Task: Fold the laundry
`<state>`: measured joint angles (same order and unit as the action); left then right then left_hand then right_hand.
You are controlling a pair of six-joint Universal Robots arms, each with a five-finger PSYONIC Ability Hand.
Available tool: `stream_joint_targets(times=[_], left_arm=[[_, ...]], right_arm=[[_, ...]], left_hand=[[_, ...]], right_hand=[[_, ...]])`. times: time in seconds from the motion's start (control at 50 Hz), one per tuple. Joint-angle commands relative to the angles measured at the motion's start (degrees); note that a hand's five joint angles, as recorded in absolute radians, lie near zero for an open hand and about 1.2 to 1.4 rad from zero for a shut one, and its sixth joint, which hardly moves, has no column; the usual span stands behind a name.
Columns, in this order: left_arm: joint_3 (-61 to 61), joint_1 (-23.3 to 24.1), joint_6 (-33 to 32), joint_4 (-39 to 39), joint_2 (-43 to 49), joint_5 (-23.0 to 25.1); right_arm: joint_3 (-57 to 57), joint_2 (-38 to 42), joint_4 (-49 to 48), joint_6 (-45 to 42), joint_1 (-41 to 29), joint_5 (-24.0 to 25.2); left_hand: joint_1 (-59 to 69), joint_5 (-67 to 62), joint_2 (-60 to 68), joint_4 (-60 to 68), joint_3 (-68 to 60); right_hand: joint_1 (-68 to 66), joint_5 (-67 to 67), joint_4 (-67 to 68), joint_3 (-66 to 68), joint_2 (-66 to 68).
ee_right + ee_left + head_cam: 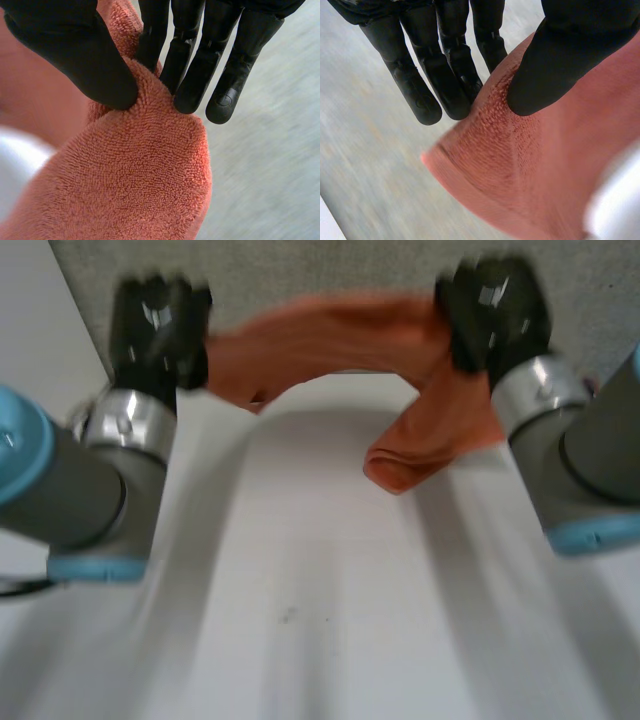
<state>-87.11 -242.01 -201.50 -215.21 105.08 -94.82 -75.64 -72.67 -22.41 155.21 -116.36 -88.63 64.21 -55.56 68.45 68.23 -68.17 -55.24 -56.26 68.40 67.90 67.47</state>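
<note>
Towel, orange terry, held up off the white table between both hands.
Nearest is smooth tabletop with one faint dark speck, too small to identify. Above it a loose rounded fold of the cloth droops below the right hand; can't tell whether its tip touches the table. Right hand is closed on the towel, its thumb and fingers pinching a ridge of looped pile. Left hand grips the other end, thumb pressing the nubbly weave toward straight fingers, a hemmed edge just below them. The span arches between the hands, a corner showing clear of the black fingers. Farthest is a speckled grey surface past the table edge.
</note>
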Motion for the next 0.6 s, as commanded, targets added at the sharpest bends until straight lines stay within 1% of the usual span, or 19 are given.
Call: stream_joint_targets(times=[0.02,0.06,0.12,0.14,0.16,0.18,0.22,0.26,0.3,0.32,0.34,0.38,0.4,0.46,0.48,0.54,0.56,0.6], left_arm=[[-17.4,-0.3,0.1,1.2,-0.1,0.3],[-19.5,-0.3,0.3,1.2,0.0,0.3],[-20.2,-0.3,0.5,1.2,-0.1,0.3],[-20.1,-0.3,0.7,1.2,-0.3,0.3],[-20.1,-0.3,0.7,1.2,-0.3,0.3],[-20.1,-0.3,0.8,1.2,-0.6,0.3],[-19.9,-0.3,0.8,1.2,-2.2,0.3],[-19.6,-0.1,0.8,1.2,-4.4,0.3],[-19.0,0.1,0.8,1.2,-5.7,0.3],[-18.6,0.1,0.8,1.2,-6.4,0.3],[-17.8,0.4,1.1,1.5,-8.6,0.3],[-17.2,0.6,1.2,2.0,-10.0,0.3],[-16.9,0.8,1.2,2.2,-10.8,0.3],[-15.1,1.1,1.2,4.1,-12.8,0.3],[-14.7,1.2,1.2,4.7,-13.1,0.3],[-13.1,1.6,1.2,6.4,-13.9,0.3],[-12.6,1.9,1.2,6.9,-14.2,0.3],[-10.1,3.0,1.2,9.0,-15.1,0.3]], right_arm=[[-14.6,-0.4,20.5,-8.4,-0.2,4.9],[-15.8,-0.2,22.5,-9.4,-0.2,5.1],[-16.2,-0.3,23.3,-8.7,0.4,5.0],[-16.2,-0.3,23.3,-8.7,0.4,5.0],[-15.9,-0.3,22.2,-7.7,0.6,4.9],[-15.7,-0.4,19.6,-4.3,0.7,4.6],[-15.7,-0.6,18.6,-2.6,1.0,4.4],[-15.9,-1.4,16.4,5.3,2.5,4.2],[-16.5,-2.2,16.3,9.2,4.5,4.3],[-17.0,-3.0,16.5,12.5,6.7,4.7],[-17.4,-3.3,16.6,14.2,7.8,5.0],[-18.3,-3.6,16.8,17.2,9.5,5.3],[-19.3,-4.0,16.9,19.8,10.7,6.3],[-20.3,-4.7,17.1,21.9,12.1,8.3],[-20.8,-4.9,17.8,22.2,12.8,10.1],[-21.6,-4.8,20.1,22.0,14.4,13.3],[-22.0,-4.8,22.0,21.8,15.8,15.2],[-22.4,-4.8,23.9,21.7,17.1,17.0]], left_hand=[[15.8,-14.4,11.6,11.8,-11.8],[15.8,-14.4,11.6,11.8,-11.8],[15.8,-14.4,11.6,11.8,-11.8],[15.8,-14.4,11.6,11.8,-11.8],[15.8,-14.4,11.6,11.8,-11.8],[15.8,-14.4,11.6,11.8,-11.8],[15.8,-14.4,11.6,11.8,-11.8],[15.8,-14.4,11.6,11.8,-11.8],[15.8,-14.4,11.6,11.8,-11.8],[15.8,-14.4,11.6,11.8,-11.8],[15.8,-14.4,11.6,11.8,-11.8],[15.8,-14.4,11.6,11.8,-11.8],[15.8,-14.4,11.6,11.8,-11.8],[15.8,-14.4,11.6,11.8,-11.8],[15.8,-14.4,11.6,11.8,-11.8],[15.8,-14.4,11.6,11.8,-11.8],[15.8,-14.4,11.6,11.8,-11.8],[15.8,-14.4,11.6,11.8,-11.8]], right_hand=[[-24.8,-13.7,11.6,12.1,12.5],[-24.8,-13.7,11.6,12.1,12.5],[-5.2,5.8,-7.9,-7.4,-7.0],[-5.1,5.9,-8.0,-7.5,-7.1],[8.8,19.9,-22.0,-21.5,-21.1],[19.0,30.0,-32.1,-31.6,-31.2],[20.1,31.1,-33.2,-32.7,-32.3],[25.6,36.6,-38.8,-38.3,-37.8],[27.3,38.3,-40.5,-40.0,-39.5],[27.5,38.5,-40.7,-40.1,-39.7],[27.5,38.5,-40.7,-40.2,-39.7],[27.7,38.7,-40.8,-40.3,-39.9],[28.3,39.3,-41.5,-41.0,-40.6],[29.3,40.4,-42.5,-42.0,-41.6],[29.8,40.9,-43.0,-42.5,-42.1],[30.5,41.5,-43.7,-43.2,-42.7],[31.0,42.0,-44.2,-43.7,-43.2],[31.7,42.7,-44.9,-44.4,-43.9]])
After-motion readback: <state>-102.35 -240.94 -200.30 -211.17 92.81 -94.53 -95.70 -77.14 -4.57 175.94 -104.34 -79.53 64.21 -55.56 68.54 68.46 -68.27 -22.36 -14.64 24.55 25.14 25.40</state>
